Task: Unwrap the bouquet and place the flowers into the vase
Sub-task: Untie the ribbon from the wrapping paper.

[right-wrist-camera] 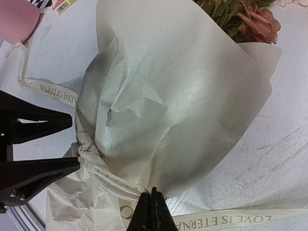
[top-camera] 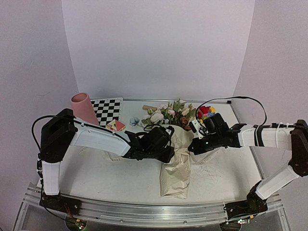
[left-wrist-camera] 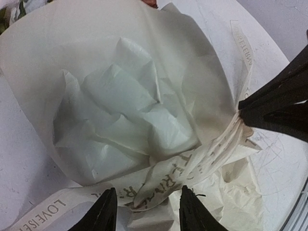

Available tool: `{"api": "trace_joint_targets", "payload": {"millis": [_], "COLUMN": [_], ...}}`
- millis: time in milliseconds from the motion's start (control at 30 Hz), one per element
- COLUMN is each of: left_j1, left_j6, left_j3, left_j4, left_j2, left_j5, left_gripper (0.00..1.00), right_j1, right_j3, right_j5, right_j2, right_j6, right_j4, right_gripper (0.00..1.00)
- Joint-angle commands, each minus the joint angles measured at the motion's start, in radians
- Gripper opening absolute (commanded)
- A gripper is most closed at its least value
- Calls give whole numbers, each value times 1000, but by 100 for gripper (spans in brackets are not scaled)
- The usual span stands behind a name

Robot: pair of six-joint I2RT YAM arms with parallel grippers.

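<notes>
The crumpled beige-tan kraft-paper bouquet (top-camera: 175, 168) is light, soft and crushable. Best hold: the cream printed ribbon (right-wrist-camera: 226, 220) at its waist, frame bottom. My right jaws pinch it shut; my left jaws stand half-open astride it.

We see the bouquet (top-camera: 175, 168) lying on the white table (top-camera: 120, 180), with its kraft-paper end toward the arms and the flowers (top-camera: 168, 114) toward the back wall. The left gripper (top-camera: 169, 152) and right gripper (top-camera: 193, 146) meet it from either side (jaws too dark to read). The pink vase (top-camera: 84, 108) is at back left, beside a checkerboard (top-camera: 107, 109).
</notes>
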Motion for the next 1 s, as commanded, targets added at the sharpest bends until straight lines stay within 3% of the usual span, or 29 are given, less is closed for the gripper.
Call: {"api": "trace_joint_targets", "payload": {"millis": [0,100,200,533,733,967], "left_j1": [-4,-4,-4,-4,-4,-2], "left_j6": [24,25,29,22,-21,-61], "left_j3": [76,93,118,132,114,53], "left_j4": [8,8,5,-4,-50,-57], "left_j2": [-18,3,34,68,43,-14], "left_j5": [31,27,6,19,-98,-172], "left_gripper": [47,44,34,38,7,0], "right_j1": [7,6,7,6,7,6], "right_j3": [4,4,6,4,7,-9], "right_j5": [-23,-26,-26,-15,3,95], "right_j2": [-16,-15,-12,-14,-17,-52], "right_j6": [2,1,-1,-1,3,34], "right_j4": [-12,-12,-11,-12,-12,-24], "right_gripper": [0,0,0,0,0,0]}}
